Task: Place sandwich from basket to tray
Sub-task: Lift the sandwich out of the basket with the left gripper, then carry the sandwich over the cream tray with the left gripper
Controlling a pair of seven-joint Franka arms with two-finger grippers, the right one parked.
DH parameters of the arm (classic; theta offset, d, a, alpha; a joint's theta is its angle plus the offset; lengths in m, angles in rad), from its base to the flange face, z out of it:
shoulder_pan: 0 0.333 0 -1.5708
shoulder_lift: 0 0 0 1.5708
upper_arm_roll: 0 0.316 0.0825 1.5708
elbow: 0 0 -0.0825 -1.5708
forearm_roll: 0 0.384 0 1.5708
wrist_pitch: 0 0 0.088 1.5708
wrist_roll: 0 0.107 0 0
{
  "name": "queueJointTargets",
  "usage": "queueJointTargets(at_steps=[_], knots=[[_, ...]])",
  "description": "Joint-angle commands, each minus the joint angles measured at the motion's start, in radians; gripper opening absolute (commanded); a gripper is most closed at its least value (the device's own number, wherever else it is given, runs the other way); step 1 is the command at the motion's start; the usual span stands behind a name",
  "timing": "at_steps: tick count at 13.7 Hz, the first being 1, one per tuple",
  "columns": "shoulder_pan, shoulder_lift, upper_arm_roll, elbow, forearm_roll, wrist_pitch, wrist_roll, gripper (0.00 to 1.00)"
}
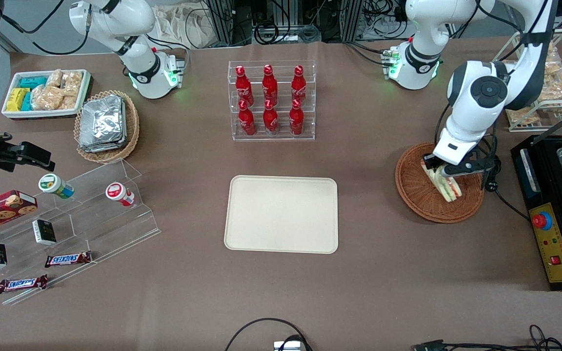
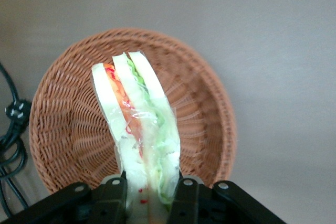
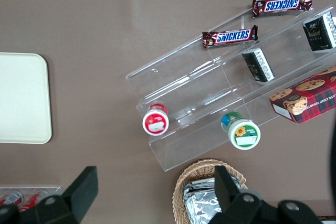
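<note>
So my tool (image 1: 438,169) was clamped down on the clear-wrapped triangular sandwich of white bread with green, orange and red filling (image 1: 446,184), one finger (image 2: 113,195) pressed against each bread face at the wide end. The wrist view showed it best: the wedge (image 2: 137,124) stuck out from between the two black fingers with its layers on edge, and the pointed end hung over the weave. I couldn't tell whether that tip was touching the bottom or floating just above it.

Under it sat the round, shallow, reddish-brown woven wicker basket (image 1: 420,192), with nothing else in it that I could see. A black cable and plug (image 1: 492,185) lay on the brown desk (image 1: 388,287) just beside the rim, on the side toward the working arm's end. Further toward that end was a black box with a yellow control panel and a red knob (image 1: 547,239).

The flat cream-beige rectangular tray with rounded corners (image 1: 282,214) lay in the middle of the desk, well apart from the basket and bare. Farther from the front camera than the tray stood a clear acrylic rack holding six red bottles (image 1: 271,101). Toward the parked arm's end were a lighter tan wicker basket with crinkled silver foil packs (image 1: 106,126), a white bin of snack packets (image 1: 46,92) and a clear stepped display with Snickers bars (image 1: 69,258).
</note>
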Motion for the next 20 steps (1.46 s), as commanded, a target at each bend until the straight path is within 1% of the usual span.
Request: queueJointTargets(at_steps=[1,3,5,8,10,16,20], knots=[[-0.007,0.019,-0.061,0.110,-0.016,-0.082,0.013,0.26],[-0.007,0.047,-0.101,0.159,-0.079,-0.086,0.016,0.26],[-0.007,0.070,-0.144,0.202,-0.113,-0.086,0.023,0.26],[-0.007,0.113,-0.210,0.259,-0.119,-0.086,0.069,0.26],[-0.007,0.157,-0.255,0.307,-0.145,-0.084,0.072,0.25],[-0.007,0.279,-0.327,0.394,-0.148,-0.076,0.071,0.23],[-0.007,0.361,-0.364,0.433,-0.168,-0.060,0.065,0.28]])
